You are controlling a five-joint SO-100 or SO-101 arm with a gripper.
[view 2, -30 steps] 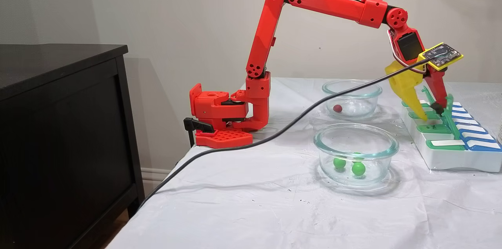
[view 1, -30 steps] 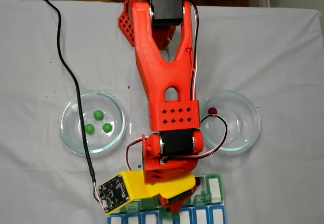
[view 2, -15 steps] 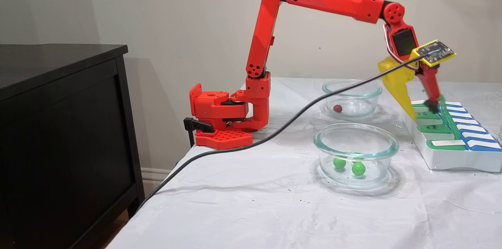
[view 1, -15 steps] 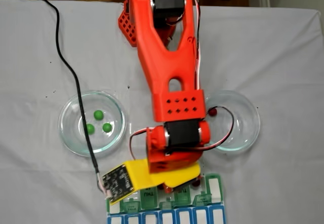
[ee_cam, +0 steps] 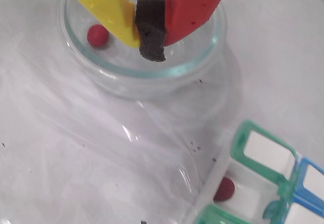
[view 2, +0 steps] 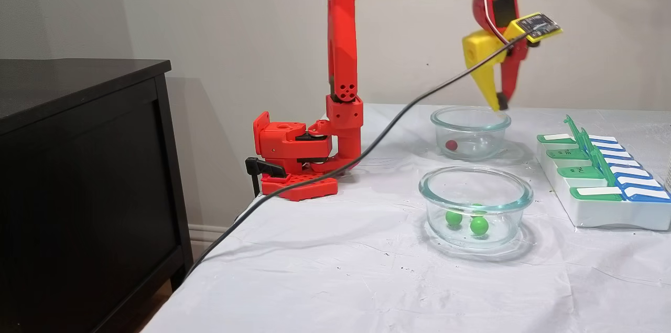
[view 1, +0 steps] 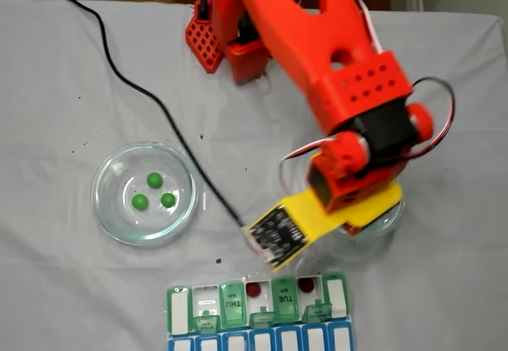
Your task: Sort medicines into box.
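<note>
Three green medicines (view 1: 154, 179) lie in the left glass dish (view 1: 119, 168), seen too in the side fixed view (view 2: 454, 217). A single red medicine (ee_cam: 97, 35) rests in the other dish (ee_cam: 152, 74), the far one in the side fixed view (view 2: 451, 144). The box (view 1: 232, 307) holds two red medicines (view 1: 253, 289) (view 1: 308, 287) in open compartments; the wrist view catches one of them (ee_cam: 224, 189). My gripper (ee_cam: 151, 39) hangs shut and empty just above the far dish's rim (view 2: 498, 106), its black foam pad pressed between the yellow and red fingers.
The arm's base (view 2: 293, 154) is clamped at the table's back edge. A black cable (view 1: 159, 109) runs from the wrist camera board across the white cloth. A dark cabinet (view 2: 78, 165) stands beside the table. The box (view 2: 603, 215) has some lids raised.
The gripper rose from the box, swung over to the dish with the red medicine and went from open to shut. Two red medicines now show in the box.
</note>
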